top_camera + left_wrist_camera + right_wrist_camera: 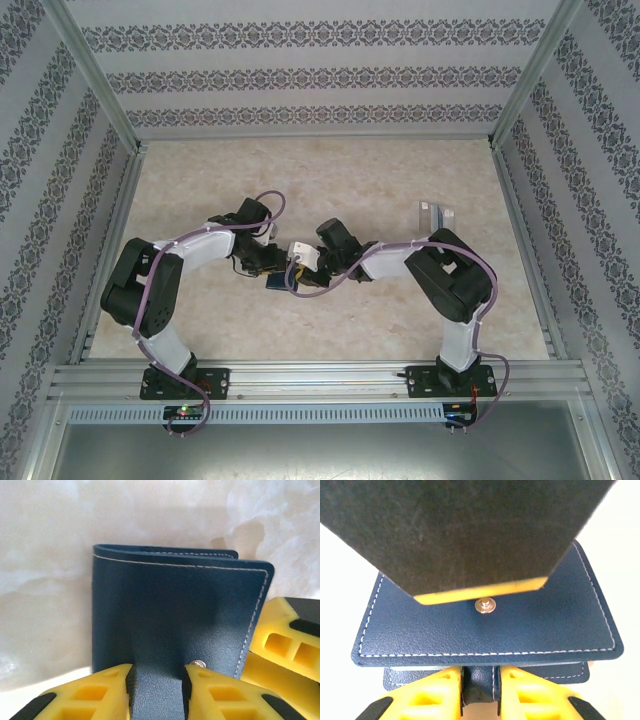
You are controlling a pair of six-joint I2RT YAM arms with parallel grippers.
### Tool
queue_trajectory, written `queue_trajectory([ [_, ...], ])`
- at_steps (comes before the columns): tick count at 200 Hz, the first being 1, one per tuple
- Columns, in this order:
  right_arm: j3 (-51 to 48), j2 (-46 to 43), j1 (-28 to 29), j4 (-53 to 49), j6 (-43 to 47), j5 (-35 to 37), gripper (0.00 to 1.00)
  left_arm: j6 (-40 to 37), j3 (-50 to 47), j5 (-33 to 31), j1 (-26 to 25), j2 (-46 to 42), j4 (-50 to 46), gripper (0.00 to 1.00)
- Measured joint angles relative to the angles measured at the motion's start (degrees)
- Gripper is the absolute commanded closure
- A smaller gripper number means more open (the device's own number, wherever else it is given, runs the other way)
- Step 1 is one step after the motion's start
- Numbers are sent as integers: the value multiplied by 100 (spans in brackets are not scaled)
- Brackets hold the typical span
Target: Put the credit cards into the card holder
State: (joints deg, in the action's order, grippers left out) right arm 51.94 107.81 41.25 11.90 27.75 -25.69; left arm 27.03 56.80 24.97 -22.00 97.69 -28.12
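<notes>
Near the middle of the desk (330, 180), a little toward 6 o'clock, the card holder (272, 283) lies where both arms meet. From above, the left arm (150, 290) reaches in from 8 o'clock and the right arm (450, 280) from 4 o'clock. Their wrists are almost touching over the holder, and a small blue corner of it peeks out beneath them. A clear plastic box (432, 215) stands well apart, toward 2 o'clock from the holder.

Through the left wrist camera the card holder is folded shut, dark navy with pale stitching along its edges, on the marbled desk. Its cover runs down toward 6 o'clock. The left jaws stand narrow over that cover, which shows between their yellow left fingers (100, 695). A small metal stud (199, 663) sits just beside the finger at 5 o'clock. At 4 o'clock a yellow right finger (282, 640) rests just beside the holder's stitched edge.

Through the right wrist camera the navy cover spreads across the view with the stud near its centre. A black-faced, yellow-edged finger of the left jaws comes in from 12 o'clock, its tip just above the stud. At 6 o'clock the right jaws stand narrow, with a fold of navy leather from the holder's lower layer filling the gap between the fingers, so they grip the card holder.
</notes>
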Motion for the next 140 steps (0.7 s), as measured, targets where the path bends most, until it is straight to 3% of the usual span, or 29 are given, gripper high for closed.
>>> queue_trajectory([
  [61,-1631,-422,-214,2177,-984,-33,81,-9,9,2,-2,223,0,65],
  [77,-1792,-424,-212,2507,-1137,-37,84,-9,9,-11,0,225,0,65],
  [140,-2492,-435,-236,3919,-1622,-92,84,-4,-2,-146,0,223,-4,63],
])
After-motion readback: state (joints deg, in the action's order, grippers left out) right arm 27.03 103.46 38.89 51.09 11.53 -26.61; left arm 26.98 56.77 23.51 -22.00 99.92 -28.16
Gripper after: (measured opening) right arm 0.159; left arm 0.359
